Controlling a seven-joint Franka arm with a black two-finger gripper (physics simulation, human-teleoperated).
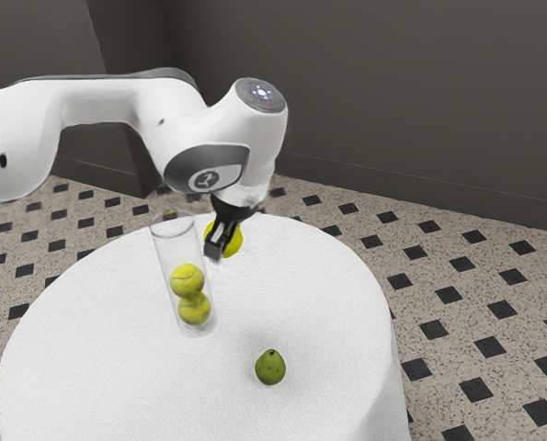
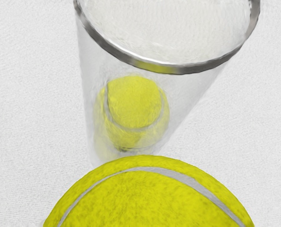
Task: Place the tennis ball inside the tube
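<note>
Over there, the black two-finger gripper has a fuzzy yellow tennis ball pinched between its fingers, aloft near the clear cylindrical plastic tube.

The tennis ball is yellow with a grey line. The floor is beige with black diamonds

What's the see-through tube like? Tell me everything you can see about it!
The tube is tall, round and clear, like plastic or glass. It stands upright on the white table. Its top is open, with a shiny grey rim. Two yellow tennis balls sit inside, one on top of the other, with room above them. A third tennis ball is in my gripper near the top; I can't tell whether it touches the tube.
</note>
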